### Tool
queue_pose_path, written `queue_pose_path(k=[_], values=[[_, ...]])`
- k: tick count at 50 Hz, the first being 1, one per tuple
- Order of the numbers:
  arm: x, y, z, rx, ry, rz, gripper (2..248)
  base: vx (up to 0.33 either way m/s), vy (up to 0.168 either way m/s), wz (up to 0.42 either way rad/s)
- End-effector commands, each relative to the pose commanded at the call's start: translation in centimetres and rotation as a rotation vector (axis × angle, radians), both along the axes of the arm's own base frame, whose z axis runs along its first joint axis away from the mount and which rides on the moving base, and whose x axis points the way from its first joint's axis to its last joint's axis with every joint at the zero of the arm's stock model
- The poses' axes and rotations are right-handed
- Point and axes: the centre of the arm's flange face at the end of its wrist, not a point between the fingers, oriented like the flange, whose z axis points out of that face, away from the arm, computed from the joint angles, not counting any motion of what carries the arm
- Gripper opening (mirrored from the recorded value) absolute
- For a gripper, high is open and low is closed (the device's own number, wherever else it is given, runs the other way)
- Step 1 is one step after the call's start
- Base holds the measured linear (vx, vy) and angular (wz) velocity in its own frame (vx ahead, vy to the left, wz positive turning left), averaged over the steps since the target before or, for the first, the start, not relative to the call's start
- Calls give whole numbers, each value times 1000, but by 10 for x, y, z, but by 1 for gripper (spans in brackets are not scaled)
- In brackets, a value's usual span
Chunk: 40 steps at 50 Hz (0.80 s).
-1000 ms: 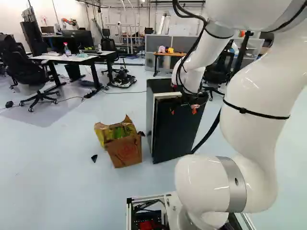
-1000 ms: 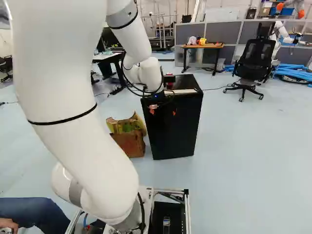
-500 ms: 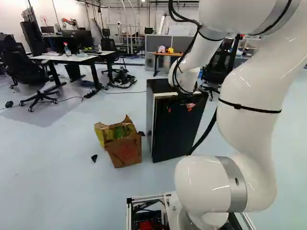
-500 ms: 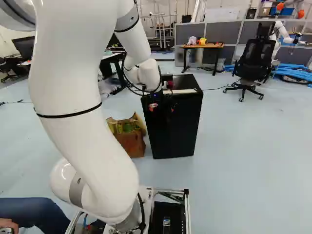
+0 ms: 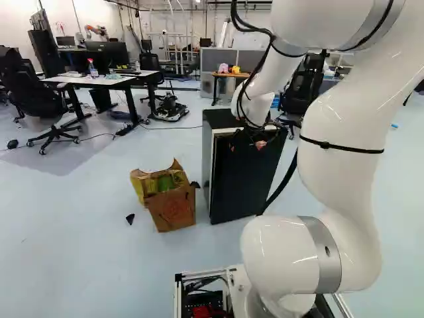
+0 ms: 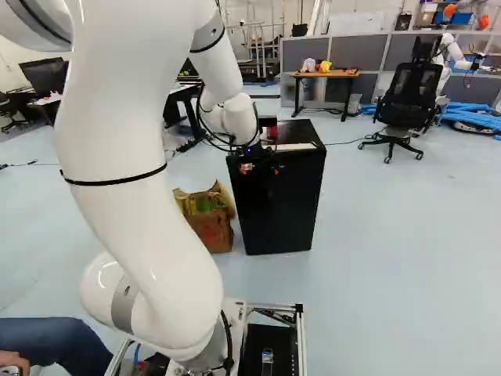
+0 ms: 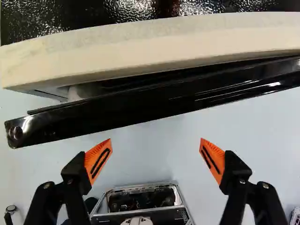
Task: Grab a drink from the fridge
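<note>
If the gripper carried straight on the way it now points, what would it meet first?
Probably the floor: the open gripper seems to point down just off the fridge's black front edge, though depth is unclear and it might brush that edge.

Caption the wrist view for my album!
Open, two-fingered black end effector with orange pads near a glossy black fridge door.

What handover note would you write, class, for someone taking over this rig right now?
Gripper: open, nothing between its fingers, just in front of the door's top edge.
Where things are: the fridge stands ahead of the base, a cardboard box beside it. No drink inside is visible.
Done: arm at the fridge; a narrow gap behind the door suggests it is slightly ajar.
Left: probably open the door wider, then find, grip and take out a drink.
</note>
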Motion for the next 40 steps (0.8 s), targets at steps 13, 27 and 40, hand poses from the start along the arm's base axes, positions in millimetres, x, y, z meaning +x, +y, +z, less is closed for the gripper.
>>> queue_pose_path(k=[13,27,40], values=[[4,0,0,-1,-10,1,247,0,0,0],[8,0,1,-3,-29,3,247,0,0,0],[13,0,2,-5,-50,5,247,0,0,0]])
